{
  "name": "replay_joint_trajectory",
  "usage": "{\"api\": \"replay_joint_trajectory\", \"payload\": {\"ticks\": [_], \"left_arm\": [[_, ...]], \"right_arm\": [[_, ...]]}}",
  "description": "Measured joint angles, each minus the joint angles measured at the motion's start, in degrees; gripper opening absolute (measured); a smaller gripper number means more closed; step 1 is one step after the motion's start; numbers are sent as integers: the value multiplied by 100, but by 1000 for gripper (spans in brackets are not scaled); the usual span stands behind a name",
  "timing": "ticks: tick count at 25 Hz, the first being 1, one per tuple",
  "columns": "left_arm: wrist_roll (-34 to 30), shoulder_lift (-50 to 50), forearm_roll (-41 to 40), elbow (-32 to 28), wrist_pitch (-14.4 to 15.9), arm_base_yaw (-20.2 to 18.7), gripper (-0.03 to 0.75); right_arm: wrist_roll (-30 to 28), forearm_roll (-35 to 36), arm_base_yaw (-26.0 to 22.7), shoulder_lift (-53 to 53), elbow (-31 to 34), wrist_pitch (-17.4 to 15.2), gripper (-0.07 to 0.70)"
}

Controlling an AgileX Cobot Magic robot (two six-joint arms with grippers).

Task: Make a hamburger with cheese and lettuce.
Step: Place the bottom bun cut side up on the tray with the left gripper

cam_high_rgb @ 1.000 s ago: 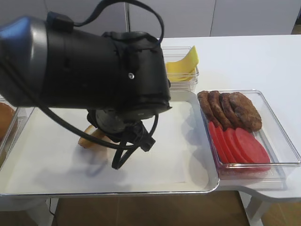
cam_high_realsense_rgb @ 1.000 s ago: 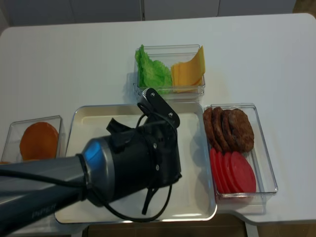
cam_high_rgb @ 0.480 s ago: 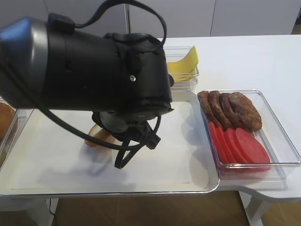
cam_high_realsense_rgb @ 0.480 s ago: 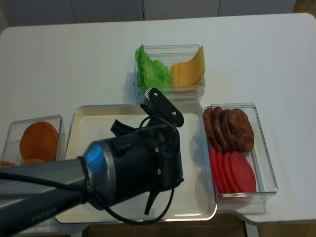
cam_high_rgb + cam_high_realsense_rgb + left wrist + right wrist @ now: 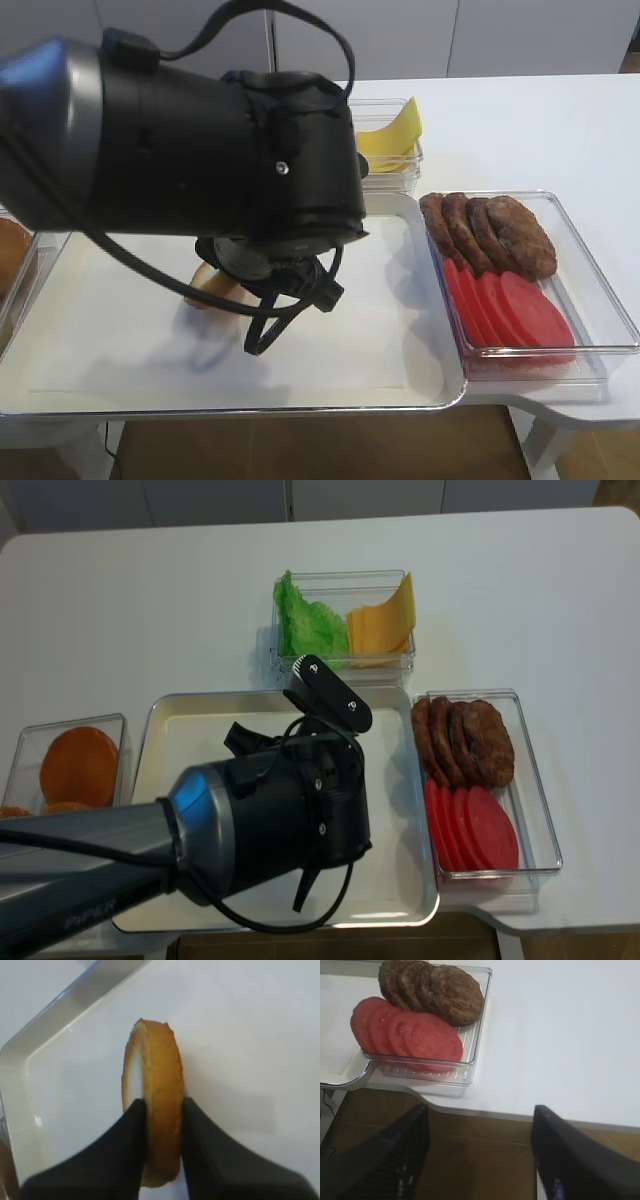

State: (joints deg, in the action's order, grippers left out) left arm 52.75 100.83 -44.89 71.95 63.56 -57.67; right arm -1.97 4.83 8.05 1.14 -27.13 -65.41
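**Bun half gripped on edge over the tray**

The left gripper [image 5: 162,1125] pinches one bun half standing on its edge, with its two black fingers [image 5: 131,1145] pressed against the pale cut face on one side and the golden-brown crust on the other. The bun is over the white tray [image 5: 250,1060]; whether its lower edge touches the tray floor cannot be told. From the front high view only a sliver of the bun [image 5: 212,285] shows under the bulky black arm [image 5: 200,140], near the middle of the tray [image 5: 400,350].

The right gripper [image 5: 480,1160] hangs off the table's near edge, its two dark fingers [image 5: 395,1155] spread wide with nothing between them.

Behind the tray, one clear container [image 5: 345,580] holds the lettuce [image 5: 300,620], a ruffled green bunch on the left, and the cheese [image 5: 385,620], fanned yellow-orange slices on the right; the exact number of slices is unclear. To the right of the tray, a second clear container [image 5: 540,810] holds four brown patties [image 5: 465,740] at the back and four red tomato slices [image 5: 470,825] at the front, each row overlapping. At the left edge, a third container [image 5: 25,750] holds one full orange-brown bun top [image 5: 78,765], with parts of others beneath it.
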Motion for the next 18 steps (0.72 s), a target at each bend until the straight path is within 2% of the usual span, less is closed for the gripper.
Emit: {"api": "replay_joint_trajectory", "payload": {"ticks": [12, 18], "left_arm": [[22, 0, 0, -9, -47, 0, 177], [134, 25, 23, -9, -89, 0, 225]], "right_arm": [[0, 0, 0, 0, 0, 0, 478], [0, 0, 0, 0, 0, 0, 478]]}}
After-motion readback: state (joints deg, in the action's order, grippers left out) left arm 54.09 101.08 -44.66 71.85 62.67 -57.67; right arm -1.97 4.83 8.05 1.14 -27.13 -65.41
